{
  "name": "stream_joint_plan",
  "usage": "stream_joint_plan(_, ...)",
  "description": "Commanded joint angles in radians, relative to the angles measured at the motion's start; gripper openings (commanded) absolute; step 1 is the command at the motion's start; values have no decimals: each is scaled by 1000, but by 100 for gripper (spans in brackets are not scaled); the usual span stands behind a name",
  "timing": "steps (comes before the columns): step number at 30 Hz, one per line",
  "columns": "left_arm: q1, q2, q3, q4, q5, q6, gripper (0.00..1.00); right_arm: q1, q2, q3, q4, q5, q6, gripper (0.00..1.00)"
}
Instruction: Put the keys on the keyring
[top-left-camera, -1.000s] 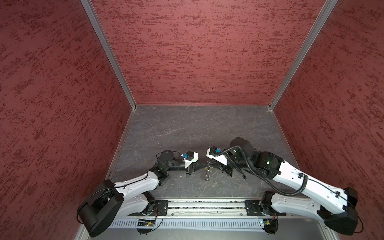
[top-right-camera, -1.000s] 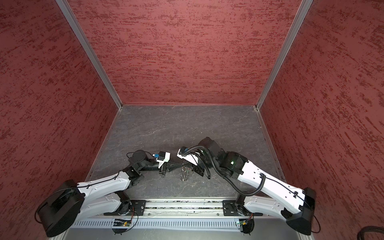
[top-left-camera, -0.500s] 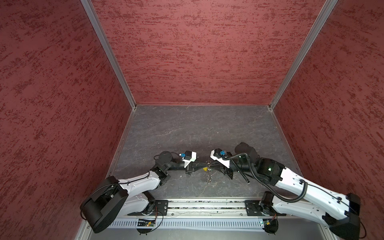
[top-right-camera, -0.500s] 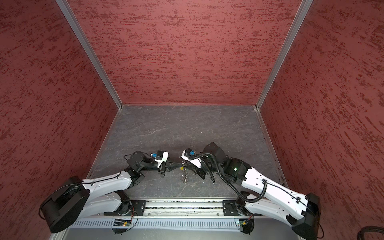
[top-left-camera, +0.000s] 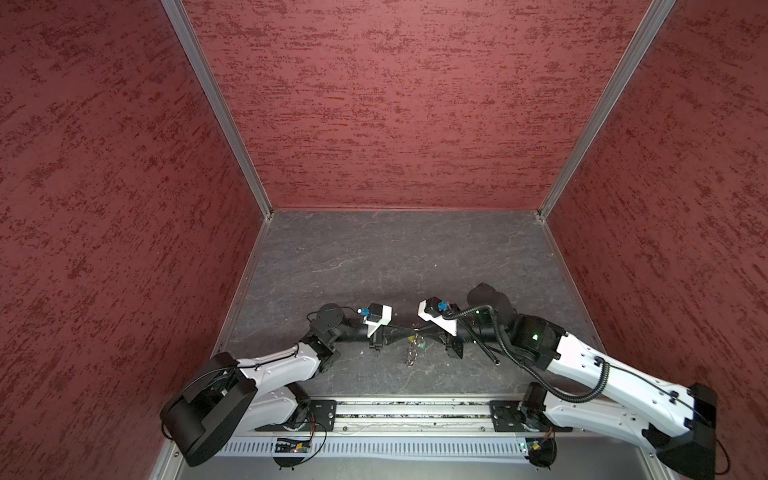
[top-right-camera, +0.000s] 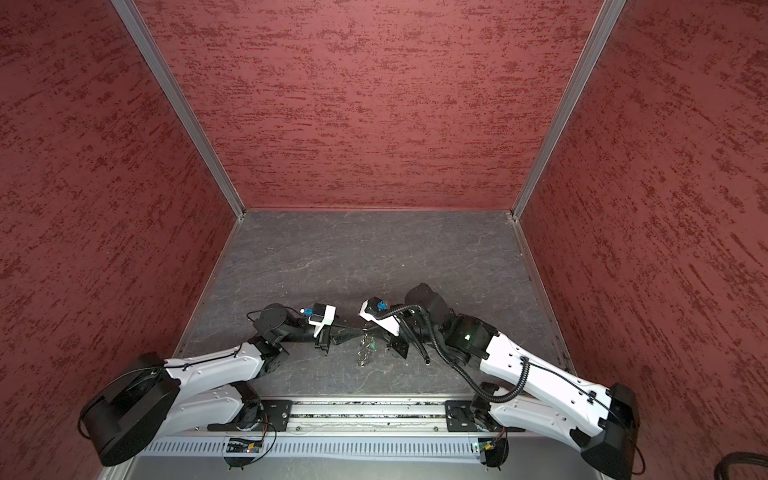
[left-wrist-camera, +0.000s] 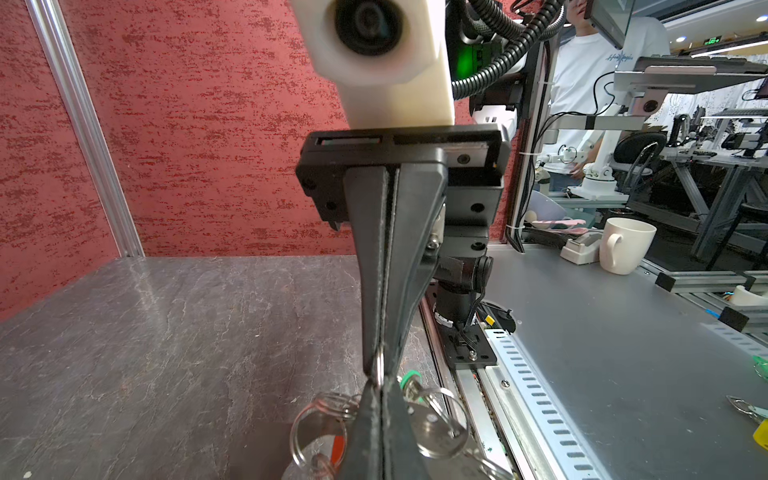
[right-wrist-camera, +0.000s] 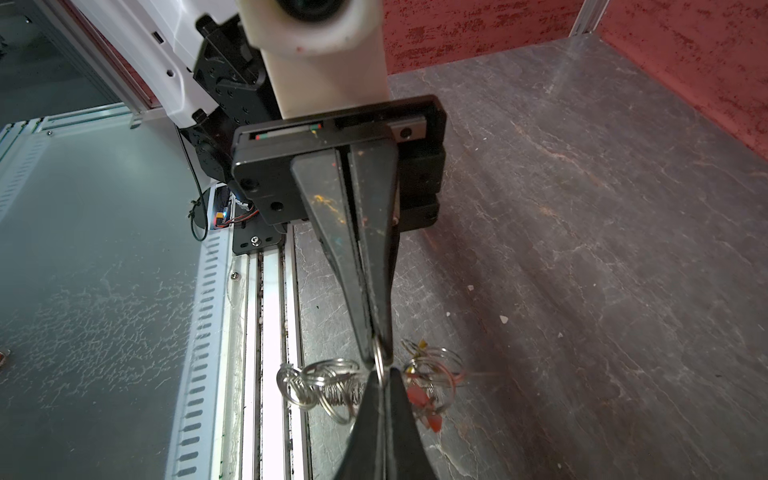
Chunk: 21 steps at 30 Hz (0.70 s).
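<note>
Silver keyring (top-left-camera: 410, 354) hangs at lower centre, clamped by left tool (left-wrist-camera: 379, 388) and right tool (right-wrist-camera: 380, 376); the next move probably requires prying its coil apart.

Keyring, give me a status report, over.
Both shut: left gripper, right gripper, tip to tip on keyring. Rings dangle between them, red key among them. Nothing seen in the way.
</note>
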Motion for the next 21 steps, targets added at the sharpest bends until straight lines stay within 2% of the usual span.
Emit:
stream_joint_plan(1, -2, -28, 28, -64, 28, 53, 4, -5, 30, 72, -68, 11, -17, 0)
stream_joint_plan(4, -3, -58, 58, -231, 7, 123, 14, -5, 80, 141, -169, 26, -58, 0)
stream_joint_plan(9, -3, -68, 76, -318, -10, 154, 17, -5, 135, 209, -255, 40, -105, 0)
stream_joint_plan(21, -8, -32, 92, -312, 18, 143, 0, -6, 153, 216, -202, 4, -103, 0)
